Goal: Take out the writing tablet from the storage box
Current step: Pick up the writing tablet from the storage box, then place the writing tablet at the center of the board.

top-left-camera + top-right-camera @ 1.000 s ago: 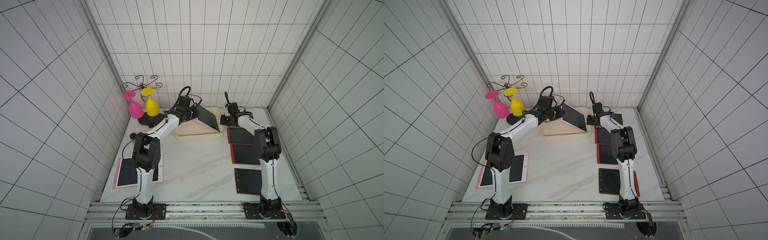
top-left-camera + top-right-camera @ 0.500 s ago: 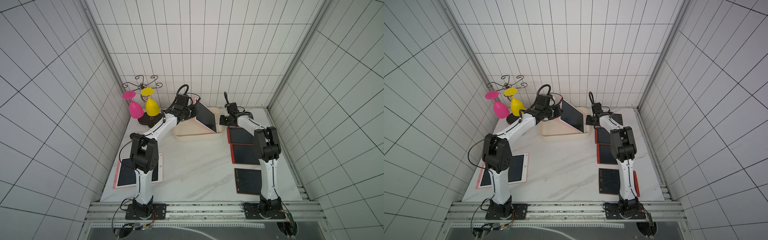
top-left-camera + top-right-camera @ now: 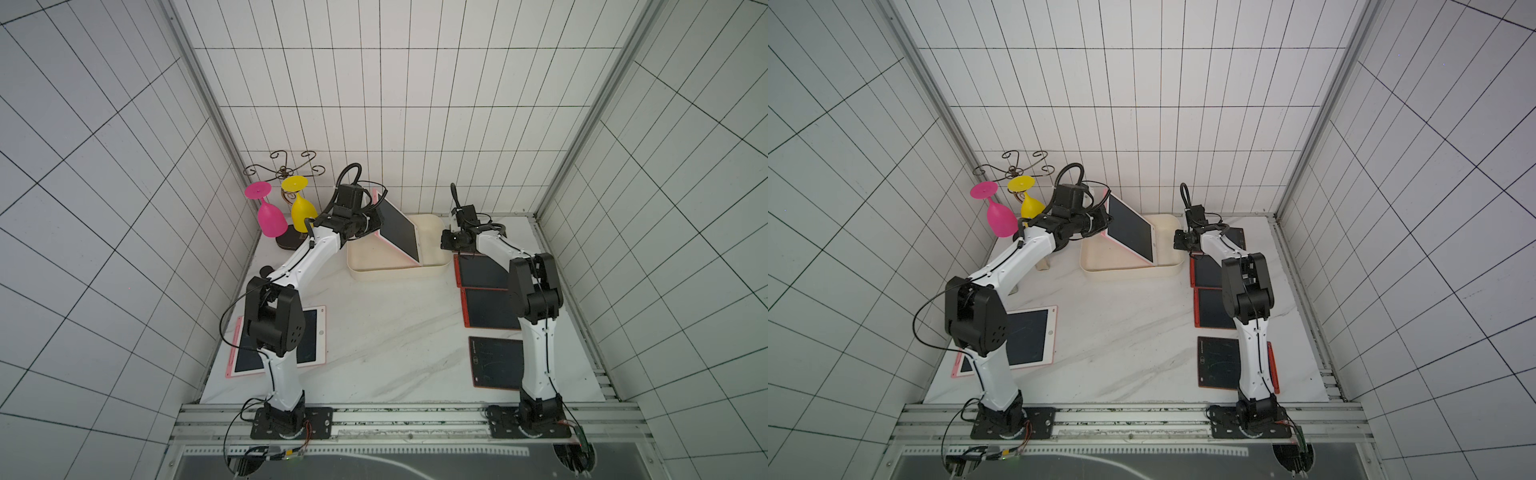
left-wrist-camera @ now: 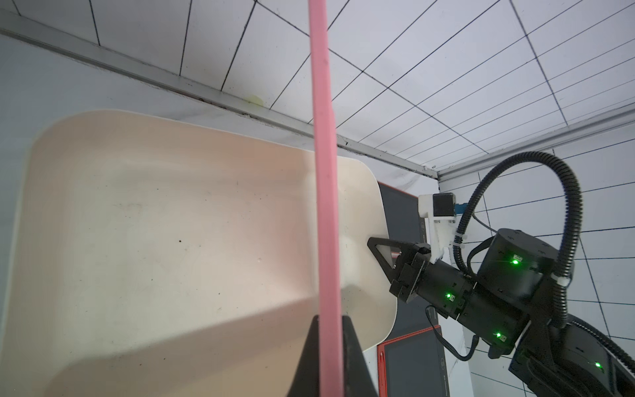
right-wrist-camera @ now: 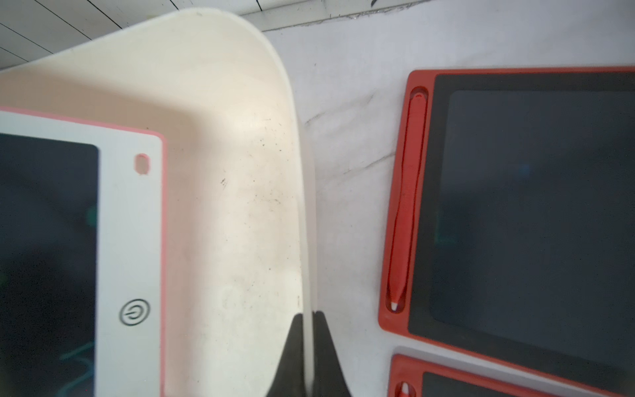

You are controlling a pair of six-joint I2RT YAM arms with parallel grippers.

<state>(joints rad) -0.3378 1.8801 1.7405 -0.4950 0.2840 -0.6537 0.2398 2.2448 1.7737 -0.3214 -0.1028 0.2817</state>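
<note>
Now the fingers (image 4: pixel 351 354) of the left gripper (image 4: pixel 329 321) are clamped on the thin pink edge of the writing tablet (image 3: pixel 398 232), above the left part of the storage box (image 3: pixel 390 277). From the fingers the tablet's long axis slopes down to the right. Its low end, the one with the button, is inside the box near the front wall; I cannot tell if it touches the floor. The right gripper (image 5: pixel 308 321) is closed on the right wall of the box, with the thin rim between its fingers. So I judge that it steadies the box while the left arm does the lifting. The way out is upward over the low walls, and above the box the room is open. Just right of the box lie red tablets (image 3: pixel 482 270). Left of the box are a pink glass (image 3: pixel 270 216) and a yellow glass (image 3: pixel 301 212), near the left arm, so a swing to that side needs care. In front of the box the table (image 3: pixel 395 332) shows bare marble for putting the tablet down.
</note>
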